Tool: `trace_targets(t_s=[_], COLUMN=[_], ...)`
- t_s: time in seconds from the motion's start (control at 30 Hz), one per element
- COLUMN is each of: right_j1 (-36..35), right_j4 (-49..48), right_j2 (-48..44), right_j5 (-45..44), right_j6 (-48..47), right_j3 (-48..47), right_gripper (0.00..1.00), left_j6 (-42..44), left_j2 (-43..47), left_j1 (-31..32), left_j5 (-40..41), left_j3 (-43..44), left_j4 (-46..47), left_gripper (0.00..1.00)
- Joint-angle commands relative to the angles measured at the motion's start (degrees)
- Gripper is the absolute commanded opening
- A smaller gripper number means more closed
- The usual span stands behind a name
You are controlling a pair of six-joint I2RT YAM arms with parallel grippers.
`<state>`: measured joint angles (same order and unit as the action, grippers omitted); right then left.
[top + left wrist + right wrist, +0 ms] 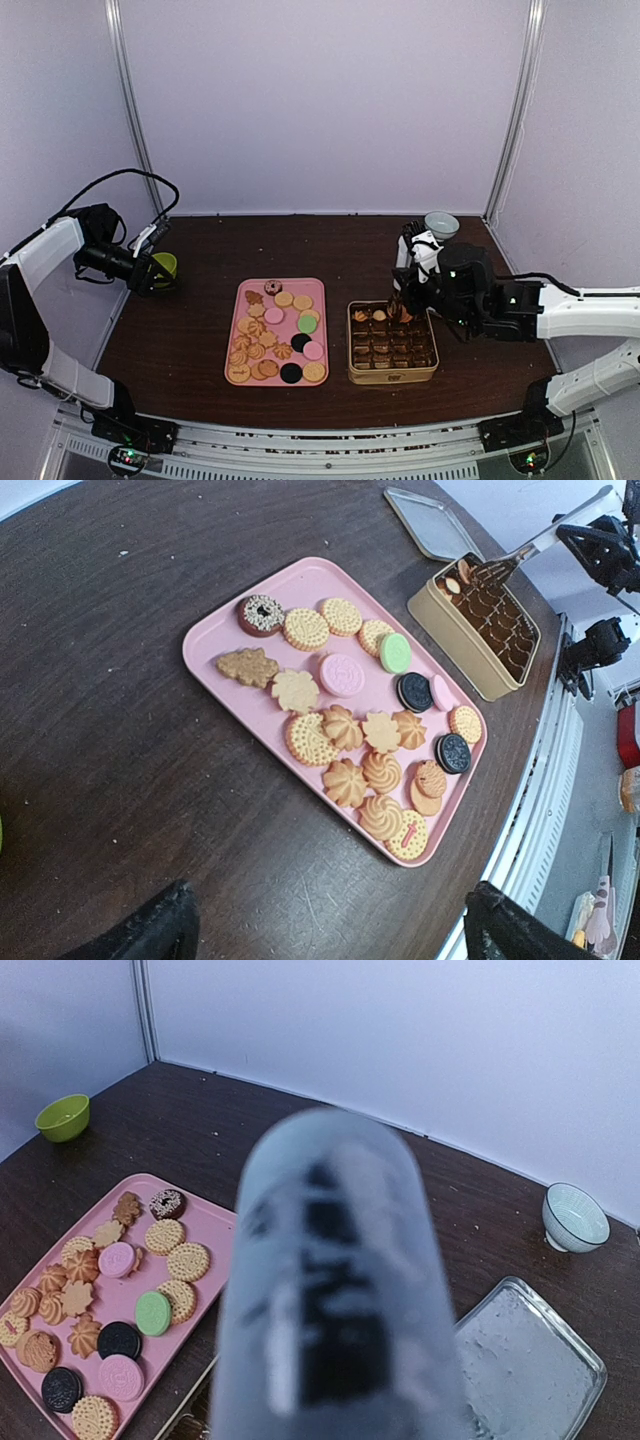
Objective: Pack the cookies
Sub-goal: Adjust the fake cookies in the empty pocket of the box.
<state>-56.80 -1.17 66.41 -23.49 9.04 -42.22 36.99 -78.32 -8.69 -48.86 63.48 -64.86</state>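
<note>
Several cookies (276, 332), tan, pink, black and green, lie on a pink tray (318, 287); the tray also shows in the left wrist view (210, 630) and the right wrist view (215, 1222). A gold tin (393, 376) with brown paper cups holds a few cookies (370, 315) in its far left corner. My right gripper (408, 285) is shut on metal tongs (340, 1290), whose tips (400, 312) reach into the tin's back row, right of the middle. My left gripper (330, 935) is open and empty, far left of the tray, its black fingers (150, 930) wide apart.
A green bowl (165, 266) sits by my left gripper at the table's left edge. A white bowl (441, 224) stands at the back right. The tin's lid (525, 1360) lies flat behind the tin. White walls enclose the table.
</note>
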Motion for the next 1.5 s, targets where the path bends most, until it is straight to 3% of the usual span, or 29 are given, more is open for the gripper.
trace_targets(t_s=[0.0,0.8,1.03,1.3,1.47], right_j1=[0.8,3.5,4.3,6.9,5.9], right_j4=[-1.8,-0.7,-3.6,-6.5,-8.6], right_j2=[-1.6,-7.6,-3.1,0.0,2.9], right_j5=[-2.6,-3.0,-2.9,1.0,3.1], right_j6=[0.5,-0.3,-1.4,0.3,1.7], right_j3=[1.5,2.8,-0.4,-3.5,-4.7], right_gripper=[0.0,0.0,0.03,0.13,0.14], left_j6=[1.1,1.3,1.2,1.5,1.2], left_j2=[0.5,0.6,0.8,1.4,1.2], left_j1=[-0.6,-0.6,-0.6,-0.6,-0.6], left_j5=[-1.2,-1.5,-1.3,-0.7,-0.8], left_j3=[0.7,0.4,0.4,-0.3,-0.1], left_j4=[-1.0,-1.3,-1.3,-1.2,-0.9], left_gripper=[0.95,0.94,0.95,0.96,0.97])
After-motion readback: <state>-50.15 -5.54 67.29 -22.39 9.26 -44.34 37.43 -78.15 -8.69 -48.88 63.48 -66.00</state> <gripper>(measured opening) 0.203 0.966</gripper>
